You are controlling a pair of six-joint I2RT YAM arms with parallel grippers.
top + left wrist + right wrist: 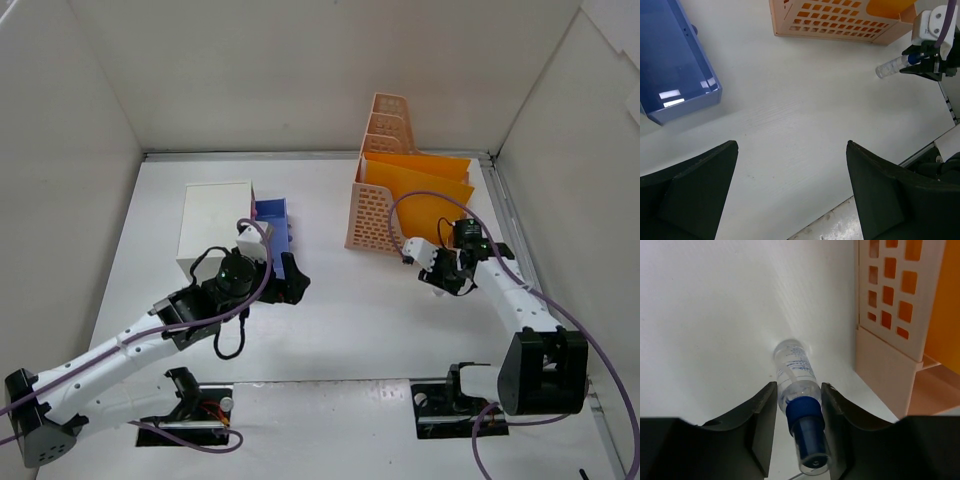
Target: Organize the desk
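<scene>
On the white desk (350,330) my right gripper (798,387) is shut on a small clear bottle (795,367) with a blue cap. Both pads press on its neck, and its base points away toward the desk surface. In the left wrist view the same bottle (892,66) sticks out of the right gripper (925,62) close to the peach file rack (840,20). My left gripper (792,145) hangs open over bare desk (790,100) with nothing between its fingers. In the top view the left gripper (290,285) is just in front of the blue drawer (272,215).
A white drawer unit (212,230) stands at the back left with its blue drawer (675,60) pulled out and nothing in it. The peach file rack (385,200) holds orange folders (425,175) at the back right. White walls close in three sides.
</scene>
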